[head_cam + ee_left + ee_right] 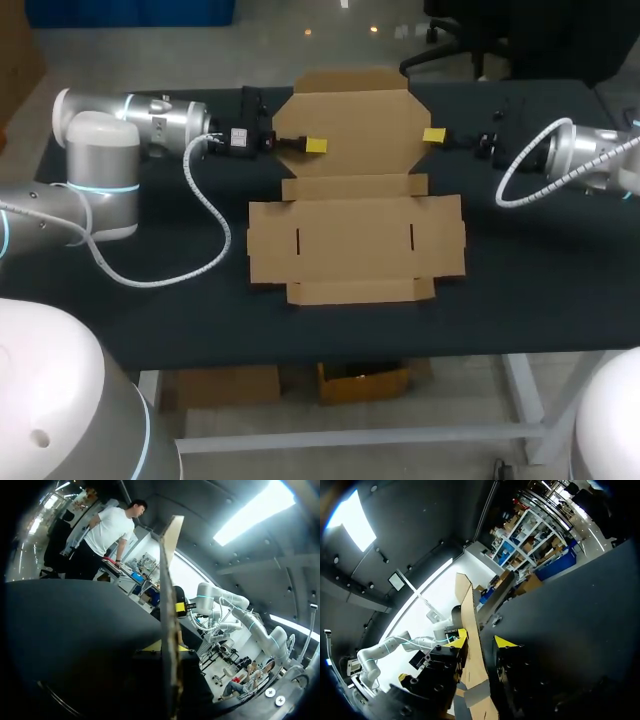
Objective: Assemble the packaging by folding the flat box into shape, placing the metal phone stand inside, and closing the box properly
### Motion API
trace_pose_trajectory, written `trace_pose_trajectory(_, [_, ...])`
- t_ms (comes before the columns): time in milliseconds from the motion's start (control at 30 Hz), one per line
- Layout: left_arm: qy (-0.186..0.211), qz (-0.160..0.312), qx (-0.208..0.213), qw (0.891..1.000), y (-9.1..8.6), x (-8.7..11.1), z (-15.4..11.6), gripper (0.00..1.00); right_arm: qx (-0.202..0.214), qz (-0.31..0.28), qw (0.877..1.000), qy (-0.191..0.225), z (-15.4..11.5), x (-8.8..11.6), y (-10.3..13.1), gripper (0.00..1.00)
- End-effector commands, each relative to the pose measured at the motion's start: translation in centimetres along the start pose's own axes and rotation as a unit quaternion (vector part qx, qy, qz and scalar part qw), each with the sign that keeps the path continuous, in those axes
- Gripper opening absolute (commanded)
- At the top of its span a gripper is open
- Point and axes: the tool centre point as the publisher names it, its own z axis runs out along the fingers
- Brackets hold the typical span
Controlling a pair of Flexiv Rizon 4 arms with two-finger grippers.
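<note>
The flat brown cardboard box (355,245) lies unfolded at the middle of the black table (540,290). Its far panel (350,120) is flanked by both grippers. My left gripper (312,146) comes in from the left and is shut on that panel's left edge. In the left wrist view the cardboard edge (169,605) runs up from between its fingers. My right gripper (434,135) is at the panel's right edge. In the right wrist view the cardboard (470,620) stands between its yellow tips (505,641) with a gap on one side, so the gripper (481,641) is open. No phone stand shows.
My left arm's white coiled cable (205,215) loops over the table left of the box. The right arm's cable (520,170) hangs above the table's right part. Bare black tabletop surrounds the box at the front and both sides.
</note>
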Motion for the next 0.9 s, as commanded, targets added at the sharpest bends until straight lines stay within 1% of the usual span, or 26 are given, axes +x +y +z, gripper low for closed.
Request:
trace_pose_trajectory(33, [-0.004,0.001,-0.002,1.0,-0.4,0.1,-0.2,0.0,0.004,-0.004,1.0,-0.025,-1.4,1.3,-0.1,0.62])
trace_pose_trajectory(100, [-0.007,0.005,-0.002,1.0,-0.6,0.0,-0.4,0.0,0.011,-0.007,0.999,-0.038,-2.0,1.6,-0.1,0.58])
trace_pose_trajectory(133, [-0.009,0.008,-0.002,1.0,-0.7,0.1,-0.4,0.0,0.014,-0.008,0.999,-0.046,-2.3,1.7,-0.2,0.51])
trace_pose_trajectory(267, [-0.012,0.014,-0.003,1.0,-1.4,0.0,-0.5,0.0,0.024,-0.011,0.997,-0.067,-3.6,2.4,-0.4,0.48])
trace_pose_trajectory(433, [-0.017,0.03,-0.009,0.999,-2.3,0.0,-0.3,0.0,0.038,-0.011,0.995,-0.096,-4.9,3.2,-1.1,0.34])
trace_pose_trajectory(467, [-0.017,0.034,-0.009,0.999,-2.6,0.0,-0.3,0.0,0.04,-0.011,0.994,-0.104,-5.4,3.4,-1.3,0.24])
trace_pose_trajectory(533, [-0.02,0.041,-0.011,0.999,-2.9,0.1,-0.2,0.0,0.042,-0.011,0.993,-0.114,-6.1,3.6,-1.6,0.13])
trace_pose_trajectory(567, [-0.02,0.044,-0.011,0.999,-3.1,0.1,-0.2,0.0,0.04,-0.01,0.992,-0.117,-6.5,3.8,-1.7,0.0])
trace_pose_trajectory(700, [-0.018,0.05,-0.007,0.999,-3.7,0.1,-0.2,0.0,0.039,-0.011,0.99,-0.133,-7.5,4.4,-2.2,0.0])
trace_pose_trajectory(900, [-0.016,0.07,-0.005,0.997,-4.6,0.4,0.0,0.0,0.057,-0.016,0.984,-0.167,-8.6,5.4,-3.0,0.0])
